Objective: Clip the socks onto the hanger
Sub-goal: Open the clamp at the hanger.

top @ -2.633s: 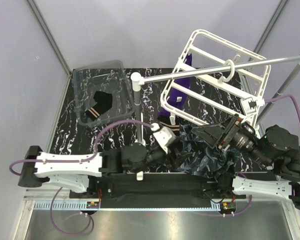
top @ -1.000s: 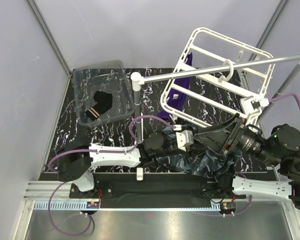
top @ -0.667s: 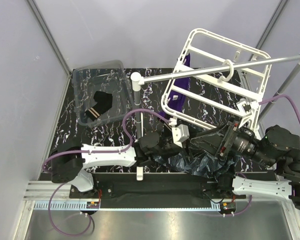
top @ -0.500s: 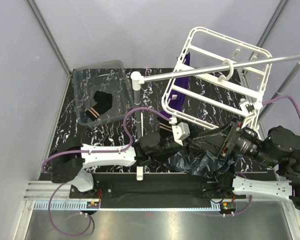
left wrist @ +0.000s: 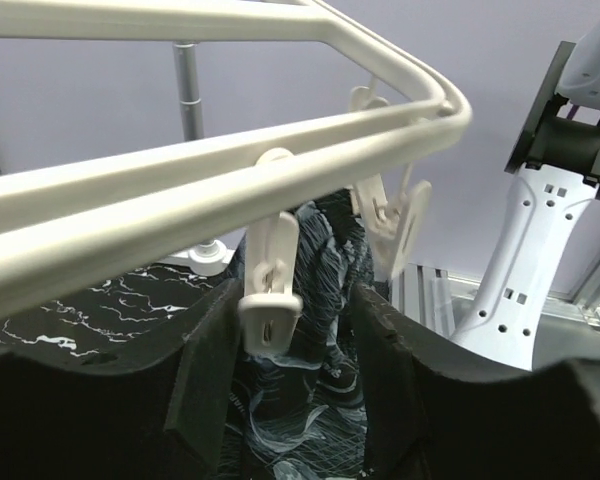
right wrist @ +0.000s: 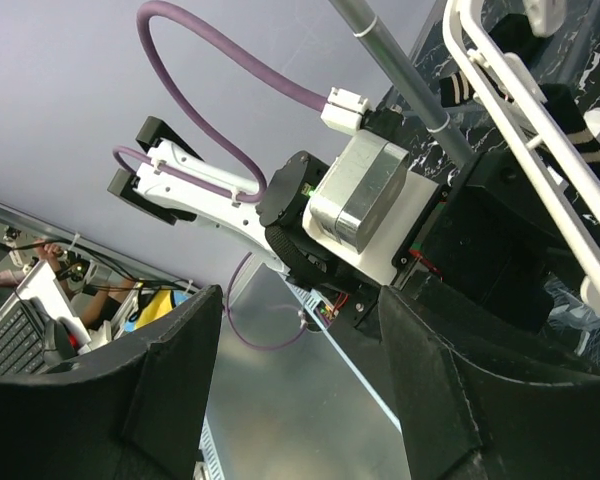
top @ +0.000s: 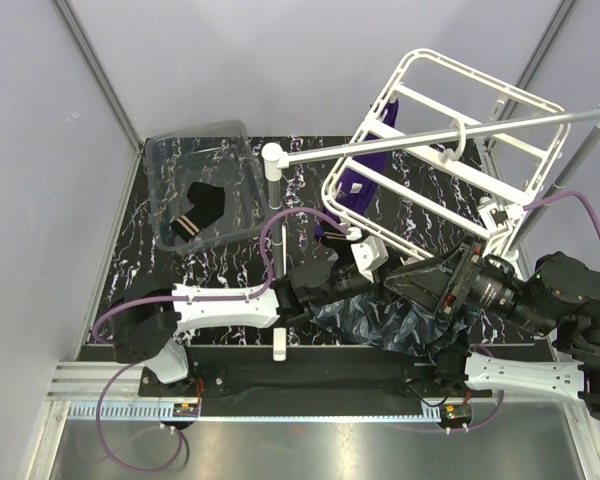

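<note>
The white hanger (top: pixel 450 150) hangs tilted by its hook on the grey rod, with a purple sock (top: pixel 365 185) clipped to its left side. A dark blue patterned sock (top: pixel 390 320) lies bunched on the table below it. My left gripper (top: pixel 380 275) is open under the hanger's near edge. In the left wrist view (left wrist: pixel 292 310) a dangling white clip (left wrist: pixel 270 290) hangs between its jaws, untouched, with the patterned sock (left wrist: pixel 315 250) behind. My right gripper (top: pixel 420 283) is open and empty, just right of the left one. It faces the left arm in the right wrist view (right wrist: pixel 300 300).
A clear bin (top: pixel 160 150) at the back left holds a black striped sock (top: pixel 202 205). The grey rod (top: pixel 400 140) on white posts crosses above the table. A second clip (left wrist: pixel 390 215) hangs beside the first. The right arm's white link (left wrist: pixel 525 260) is close ahead of the left gripper.
My left arm was already stretched out to the hanger and has shifted only a little. The hanger has swung up and to the right. The right gripper has stayed about where it was.
</note>
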Action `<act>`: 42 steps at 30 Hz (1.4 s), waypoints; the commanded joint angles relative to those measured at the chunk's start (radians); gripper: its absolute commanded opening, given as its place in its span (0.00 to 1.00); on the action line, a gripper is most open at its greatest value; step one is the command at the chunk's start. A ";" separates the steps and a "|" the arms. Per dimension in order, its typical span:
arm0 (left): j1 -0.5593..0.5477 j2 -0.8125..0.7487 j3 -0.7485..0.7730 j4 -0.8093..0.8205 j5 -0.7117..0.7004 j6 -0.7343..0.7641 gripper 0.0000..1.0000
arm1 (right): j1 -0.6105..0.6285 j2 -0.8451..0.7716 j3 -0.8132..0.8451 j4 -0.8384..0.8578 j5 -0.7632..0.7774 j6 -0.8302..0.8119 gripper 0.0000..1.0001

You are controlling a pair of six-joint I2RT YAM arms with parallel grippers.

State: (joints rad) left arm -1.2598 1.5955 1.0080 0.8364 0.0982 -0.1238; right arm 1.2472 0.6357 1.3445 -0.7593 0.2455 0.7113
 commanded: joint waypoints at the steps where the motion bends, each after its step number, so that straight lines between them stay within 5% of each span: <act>1: 0.008 0.009 0.057 0.047 -0.022 -0.010 0.45 | -0.003 -0.007 0.007 -0.009 0.014 -0.003 0.71; 8: 0.013 -0.067 0.043 -0.088 -0.061 -0.048 0.18 | -0.005 -0.018 -0.005 -0.048 0.008 0.017 0.63; 15: 0.010 -0.219 -0.048 -0.172 -0.072 -0.100 0.09 | -0.003 -0.005 -0.034 -0.061 0.004 0.025 0.56; 31: -0.009 -0.284 0.027 -0.405 -0.063 -0.183 0.05 | -0.003 0.099 -0.016 -0.140 0.366 0.040 0.60; 42: -0.018 -0.279 0.086 -0.484 -0.078 -0.230 0.01 | -0.003 0.166 0.024 -0.259 0.483 0.094 0.58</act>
State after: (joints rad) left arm -1.2537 1.3331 1.0229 0.2916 -0.0017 -0.3298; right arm 1.2503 0.7727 1.3319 -0.9211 0.5602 0.7872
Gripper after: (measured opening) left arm 0.220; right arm 0.580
